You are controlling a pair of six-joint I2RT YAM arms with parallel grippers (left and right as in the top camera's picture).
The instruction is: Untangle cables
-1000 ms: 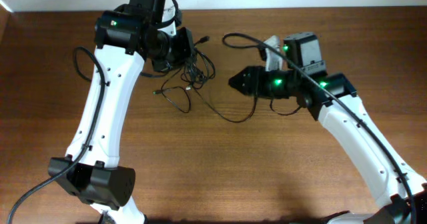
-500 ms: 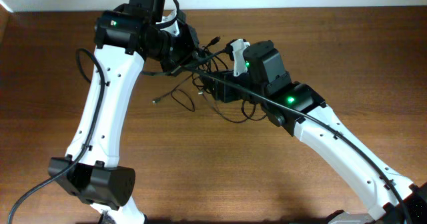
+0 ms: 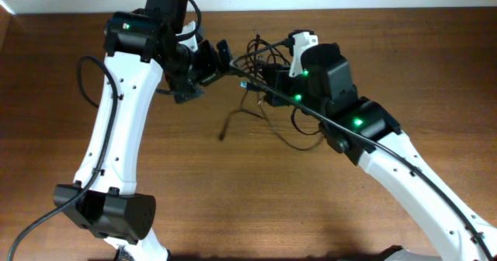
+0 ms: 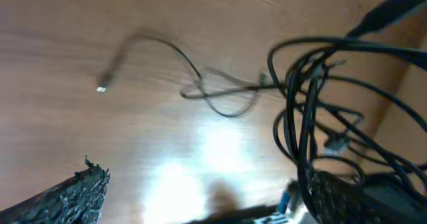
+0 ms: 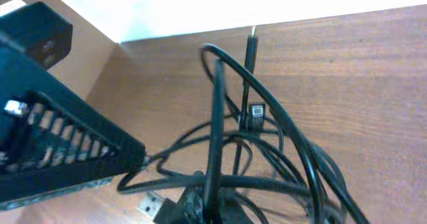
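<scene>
Left pincer (image 3: 208,61) first: its wrist camera showed me the fingers (image 4: 83,191) spread wide, one at the lower left corner and one at the lower right, with bare counter (image 4: 100,24) between them. The cables (image 4: 307,111) hung as a bunch of black loops just beside the lower-right finger, and I could not tell whether they touched it. One thin strand (image 4: 180,51) trailed from the bunch across the wood and ended in a small pale plug (image 4: 101,87). From overhead, the bunch sat between the two arms near the far edge of the counter, with the right pincer (image 3: 264,85) pushed into it from the right and a wide loop (image 3: 299,144) sagging below that arm. On the right wrist camera the strands converged into a dark lump at the bottom edge. Its fingers did not show clearly there, so I could not tell whether that pincer was clamped on the cables or merely among them.
</scene>
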